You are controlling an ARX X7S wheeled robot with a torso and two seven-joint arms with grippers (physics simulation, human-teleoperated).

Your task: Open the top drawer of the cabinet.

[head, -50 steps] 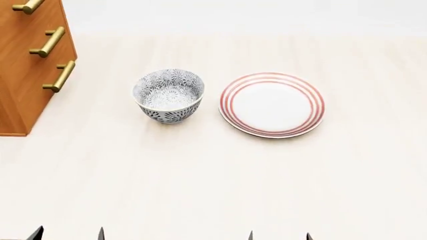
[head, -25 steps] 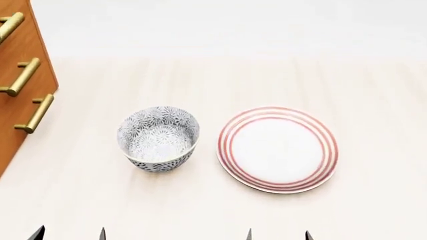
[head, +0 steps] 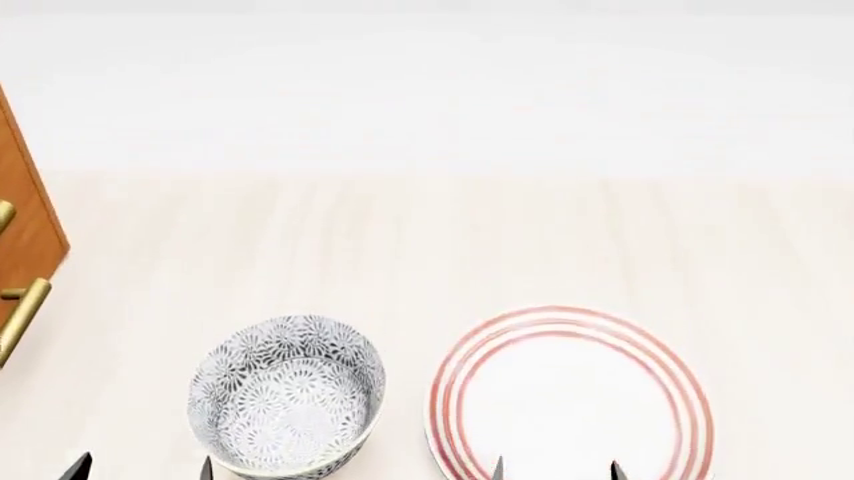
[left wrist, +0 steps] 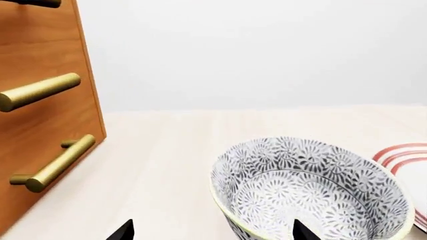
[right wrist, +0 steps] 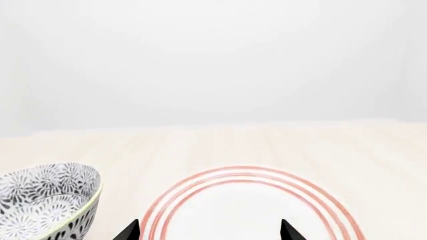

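The cabinet (left wrist: 47,125) is orange-brown wood and stands at the left of the table. In the head view only a sliver of the cabinet (head: 30,225) and a lower brass handle (head: 22,315) show at the left edge. In the left wrist view two brass bar handles show fully, the middle handle (left wrist: 40,92) and the bottom handle (left wrist: 57,162). The top drawer's handle (left wrist: 32,2) is only a dark sliver at the frame's edge. My left gripper (left wrist: 213,231) is open and empty, short of the cabinet and close to the bowl. My right gripper (right wrist: 210,231) is open and empty over the plate's near edge.
A grey patterned bowl (head: 287,395) stands right in front of my left gripper (head: 142,468). A white plate with red rings (head: 567,395) lies before my right gripper (head: 557,468). The bowl (left wrist: 310,190) stands to the right of the cabinet's front. A pale wall rises behind the table.
The head view has shifted: the bowl and plate slid down toward the frame's bottom and the cabinet slid almost out at the left. Both grippers' tips stay open at the bottom edge.
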